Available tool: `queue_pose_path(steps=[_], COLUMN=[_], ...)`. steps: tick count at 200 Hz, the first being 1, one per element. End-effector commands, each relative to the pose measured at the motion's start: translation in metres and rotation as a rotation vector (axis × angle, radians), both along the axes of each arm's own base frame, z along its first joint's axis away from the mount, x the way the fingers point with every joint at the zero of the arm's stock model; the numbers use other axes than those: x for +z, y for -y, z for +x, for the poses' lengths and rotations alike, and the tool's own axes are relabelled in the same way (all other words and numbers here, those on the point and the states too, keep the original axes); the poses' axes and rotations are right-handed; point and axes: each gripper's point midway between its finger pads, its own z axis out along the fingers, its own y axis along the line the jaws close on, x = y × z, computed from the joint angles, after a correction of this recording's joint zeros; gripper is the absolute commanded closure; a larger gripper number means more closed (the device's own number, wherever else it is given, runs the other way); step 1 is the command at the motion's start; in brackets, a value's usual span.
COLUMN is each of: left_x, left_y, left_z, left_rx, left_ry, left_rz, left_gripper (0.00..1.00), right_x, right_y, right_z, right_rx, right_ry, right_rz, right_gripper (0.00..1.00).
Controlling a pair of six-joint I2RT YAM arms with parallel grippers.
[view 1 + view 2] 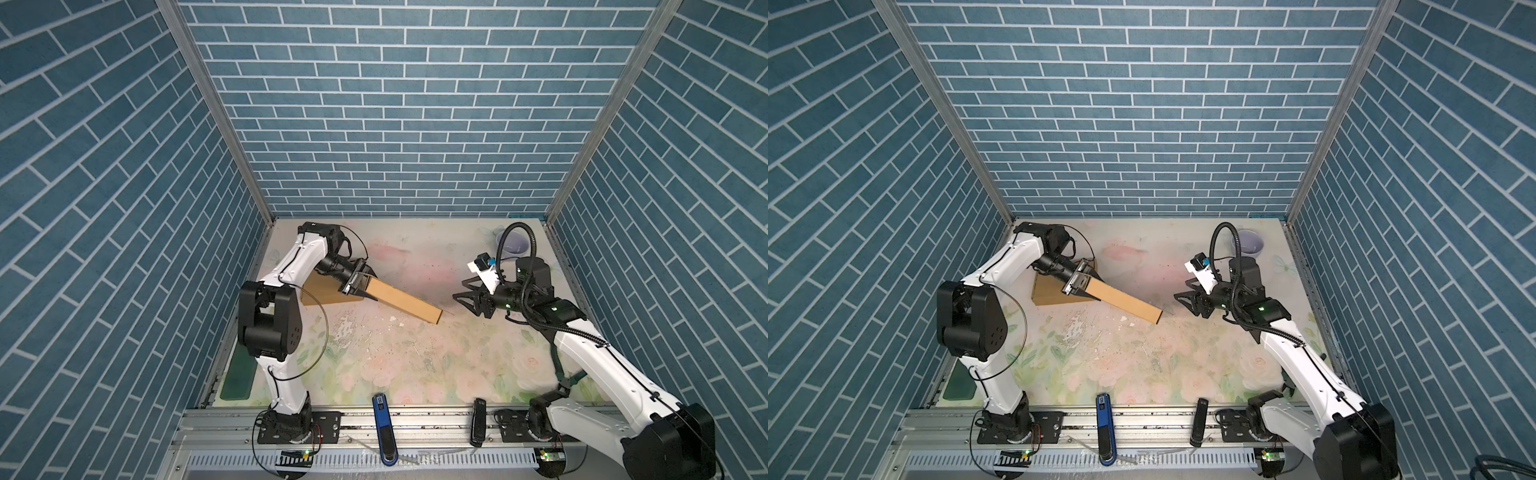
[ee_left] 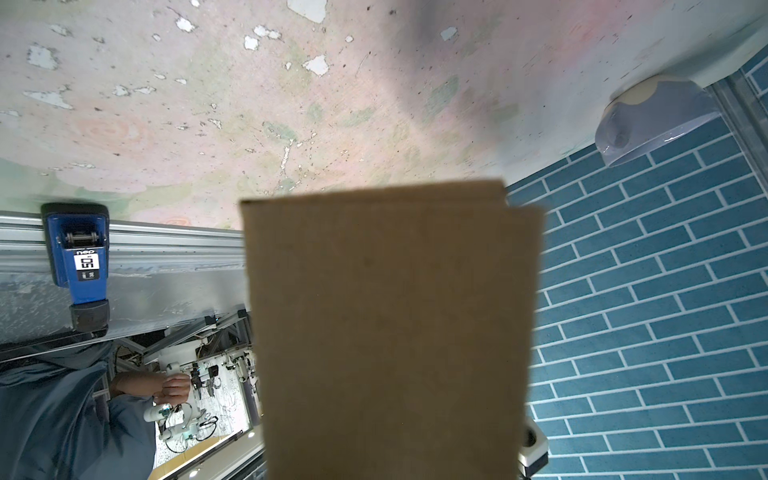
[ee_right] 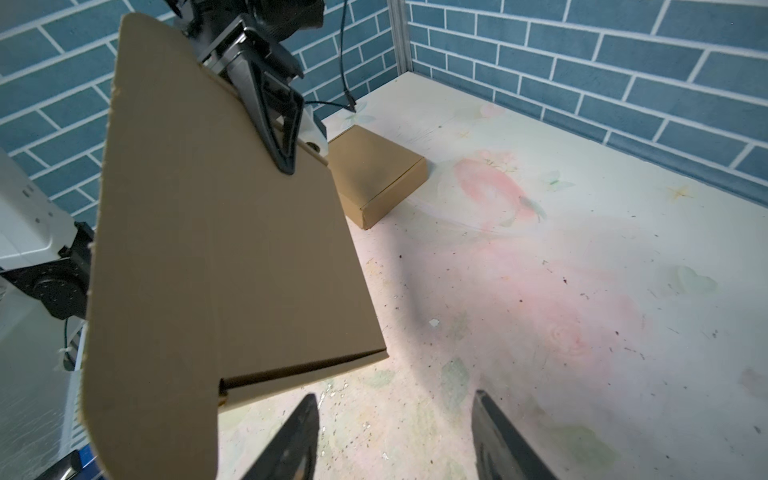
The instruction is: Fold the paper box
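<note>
Paper box clamped in left jaws; right jaws spread nearby.

A plain kraft-brown paper box shows against a tabletop printed with faded pink roses and pale green leaves, flecked with white chips. The walls carry a teal-blue brick pattern with white joints. The left arm and right arm are white with black joints; a bowl is lavender, a folded box brown.
</note>
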Motion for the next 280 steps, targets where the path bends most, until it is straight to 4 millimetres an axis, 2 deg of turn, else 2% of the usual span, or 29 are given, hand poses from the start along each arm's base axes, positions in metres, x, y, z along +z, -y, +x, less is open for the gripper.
queue_pose_path(steps=[1, 40, 61, 87, 163, 280], left_x=[0.002, -0.003, -0.003, -0.005, -0.010, -0.012], left_y=[-0.006, -0.011, -0.013, -0.014, -0.015, -0.016], left_z=[-0.006, -0.002, 0.001, 0.002, 0.005, 0.004], left_rx=[-0.018, -0.016, -0.009, -0.012, -0.012, -0.001], left_ry=[-0.042, -0.042, -0.035, -0.033, -0.029, -0.018], left_rz=[-0.001, -0.001, 0.000, -0.004, 0.005, 0.017], left_gripper=[1.00, 1.00, 1.00, 1.00, 1.00, 1.00], right_x=[-0.001, 0.005, 0.001, -0.005, -0.002, -0.006], right_y=[-0.002, -0.007, -0.010, -0.014, -0.031, -0.055], right_z=[-0.017, -0.033, -0.039, -0.043, -0.058, -0.065], right_rx=[0.043, 0.069, 0.088, 0.099, 0.181, 0.236], right_ry=[0.056, 0.064, 0.043, 0.030, 0.022, -0.005], right_rz=[-0.037, -0.039, -0.053, -0.078, -0.064, -0.041], right_gripper=[0.43, 0.44, 0.45, 0.46, 0.47, 0.49])
